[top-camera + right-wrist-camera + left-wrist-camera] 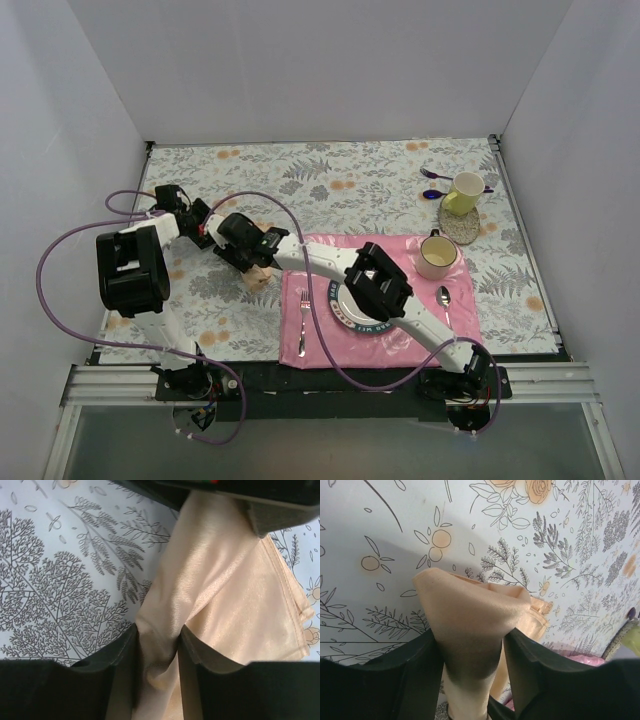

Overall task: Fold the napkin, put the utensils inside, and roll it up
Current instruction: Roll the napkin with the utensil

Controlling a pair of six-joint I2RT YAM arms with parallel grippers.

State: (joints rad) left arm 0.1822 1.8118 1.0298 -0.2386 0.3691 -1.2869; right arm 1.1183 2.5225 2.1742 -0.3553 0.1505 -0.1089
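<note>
Working the peach-gold napkin (pixel 470 610) from two sides: the left gripper (pixel 470 650) is half open around one bunched fold, the right gripper (pixel 157 645) closing on another. The cloth hangs over the floral tablecloth (pixel 330 180), just left of the pink placemat (pixel 400 245).

The left arm (pixel 132 268) rises from its base at 7 o'clock in the top view, its dark elbow folded high and its wrist turned toward 3 o'clock. The right arm (pixel 310 258) reaches from its base at 5 o'clock out toward 10 o'clock, almost fully stretched. The two wrists meet left of centre, near 9 o'clock. The left gripper (pixel 470 642) has a fold of the napkin (pixel 470 605) between half-open jaws; the right gripper (pixel 157 635) clamps the same cloth
</note>
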